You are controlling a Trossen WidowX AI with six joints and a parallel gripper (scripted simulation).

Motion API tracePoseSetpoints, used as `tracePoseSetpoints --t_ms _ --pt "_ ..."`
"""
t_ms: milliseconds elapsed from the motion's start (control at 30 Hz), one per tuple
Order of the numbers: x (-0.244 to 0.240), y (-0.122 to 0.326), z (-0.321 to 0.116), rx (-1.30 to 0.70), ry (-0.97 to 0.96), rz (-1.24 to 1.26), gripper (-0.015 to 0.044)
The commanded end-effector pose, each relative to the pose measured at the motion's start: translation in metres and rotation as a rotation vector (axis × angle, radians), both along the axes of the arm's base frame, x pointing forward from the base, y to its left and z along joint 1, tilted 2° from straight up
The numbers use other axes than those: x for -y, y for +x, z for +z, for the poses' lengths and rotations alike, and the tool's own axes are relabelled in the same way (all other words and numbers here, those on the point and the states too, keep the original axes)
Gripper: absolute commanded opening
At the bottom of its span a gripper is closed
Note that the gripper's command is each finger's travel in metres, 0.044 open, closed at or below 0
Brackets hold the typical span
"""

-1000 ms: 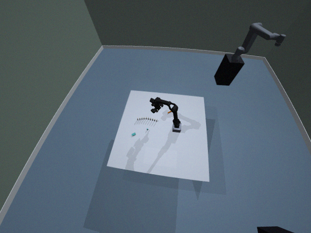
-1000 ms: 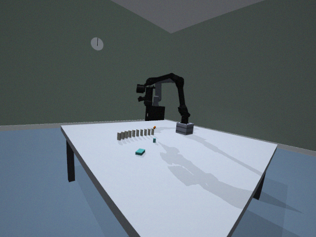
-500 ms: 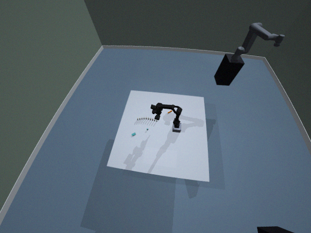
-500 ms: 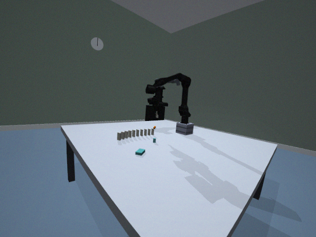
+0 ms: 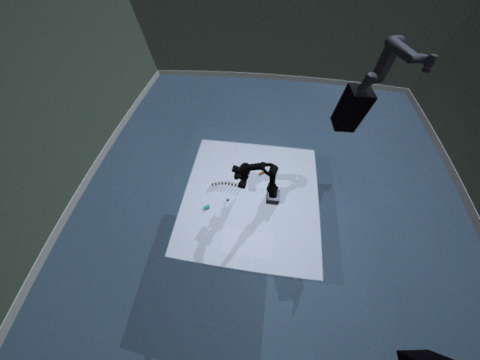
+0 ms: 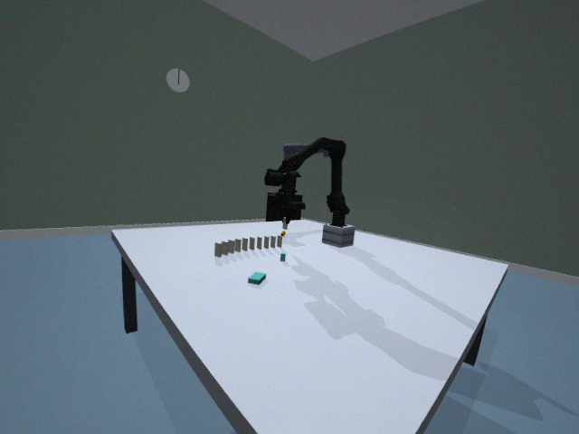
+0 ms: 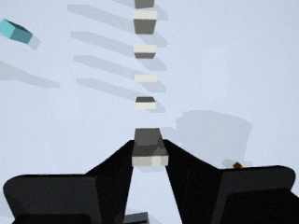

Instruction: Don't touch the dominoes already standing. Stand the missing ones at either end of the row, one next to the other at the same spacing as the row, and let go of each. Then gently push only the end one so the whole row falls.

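Note:
A row of several beige dominoes point(image 5: 225, 183) point(image 6: 251, 243) point(image 7: 146, 77) stands upright in a slightly curved line on the white table point(image 5: 294, 240) point(image 6: 224, 326). My gripper point(image 5: 241, 186) point(image 6: 285, 219) point(image 7: 148, 144) is shut on a beige domino. The held domino point(image 6: 284, 225) point(image 7: 149, 161) is upright and hangs above the table, past the row's end nearest the robot base. In the wrist view it lines up with the row, below the nearest standing domino, with a gap between them. In the top view the arm hides the held domino.
A small teal block point(image 5: 227, 199) point(image 6: 282, 257) point(image 7: 15, 31) stands beside the row. A flat teal box point(image 5: 206, 207) point(image 6: 256, 278) lies farther off. An orange piece point(image 5: 261, 173) point(image 6: 282, 232) point(image 7: 237, 165) lies on the row's other side. The robot base point(image 5: 272, 196) point(image 6: 337, 234) is on the table.

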State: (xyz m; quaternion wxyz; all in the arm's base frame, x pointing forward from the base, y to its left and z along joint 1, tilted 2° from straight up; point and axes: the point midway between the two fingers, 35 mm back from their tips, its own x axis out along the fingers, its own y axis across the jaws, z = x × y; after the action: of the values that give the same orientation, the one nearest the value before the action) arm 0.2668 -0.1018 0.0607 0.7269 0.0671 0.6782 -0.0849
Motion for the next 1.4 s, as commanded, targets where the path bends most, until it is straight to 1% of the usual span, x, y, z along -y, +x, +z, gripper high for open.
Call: tracePoseSetpoints --t_ms 0,267,733,1133,1167,1267,1300,1367 --pt "0.000 -0.001 -0.031 -0.010 0.000 0.006 0.0107" --pt "-0.001 -0.007 -0.073 -0.011 0.001 0.006 0.0107" --pt "-0.001 -0.007 -0.074 -0.011 0.001 0.006 0.0107" --pt "-0.001 -0.007 -0.074 -0.011 0.001 0.006 0.0422" --pt "-0.001 -0.007 -0.074 -0.011 0.001 0.006 0.0440" --pt "-0.001 -0.006 -0.072 -0.011 0.001 0.006 0.0440" --pt "-0.001 -0.005 -0.065 -0.011 0.001 0.006 0.0440" --pt "0.000 -0.001 -0.036 -0.010 0.001 0.004 0.0440"
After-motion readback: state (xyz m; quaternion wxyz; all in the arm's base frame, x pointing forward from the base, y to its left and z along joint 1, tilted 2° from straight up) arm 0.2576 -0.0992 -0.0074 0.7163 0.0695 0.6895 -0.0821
